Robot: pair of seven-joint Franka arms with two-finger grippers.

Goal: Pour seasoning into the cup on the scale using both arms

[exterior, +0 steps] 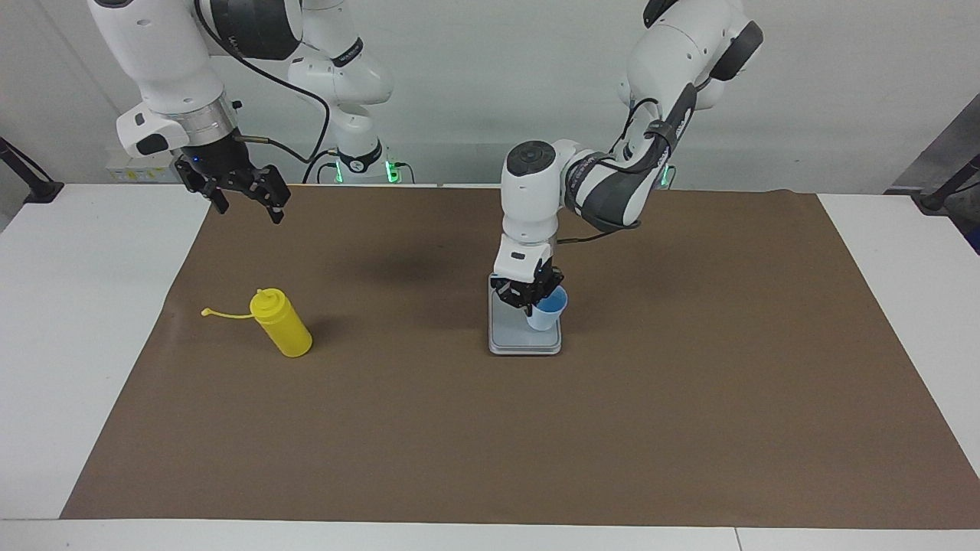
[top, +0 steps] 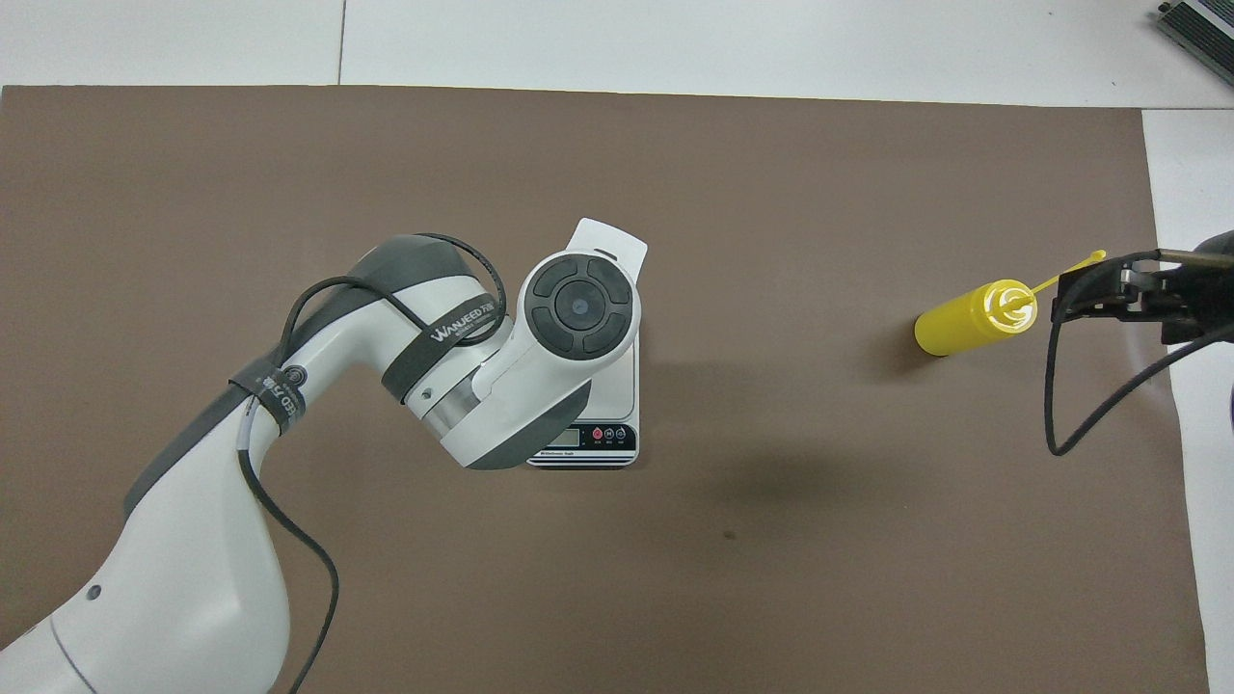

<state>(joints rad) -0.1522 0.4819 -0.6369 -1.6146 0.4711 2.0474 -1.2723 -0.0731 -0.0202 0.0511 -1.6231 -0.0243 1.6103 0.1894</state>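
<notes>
The yellow seasoning bottle [exterior: 282, 323] stands upright on the brown mat toward the right arm's end, its cap strap [exterior: 226, 314] sticking out sideways. It also shows in the overhead view [top: 969, 321]. The silver-grey scale [exterior: 508, 337] lies mid-table, with its display strip [top: 588, 440] on the edge nearest the robots. My left gripper [exterior: 534, 300] points down over the scale, shut on the rim of the light-blue cup [exterior: 550, 312], whose base is at the weighing plate. The left arm hides the cup in the overhead view. My right gripper [exterior: 246, 200] [top: 1094, 289] hangs open and empty, high above the mat near the bottle.
The brown mat [exterior: 689, 398] covers most of the white table [exterior: 84, 344]. Bare white table strips lie at both ends. A cable loop [top: 1080, 405] hangs from the right arm.
</notes>
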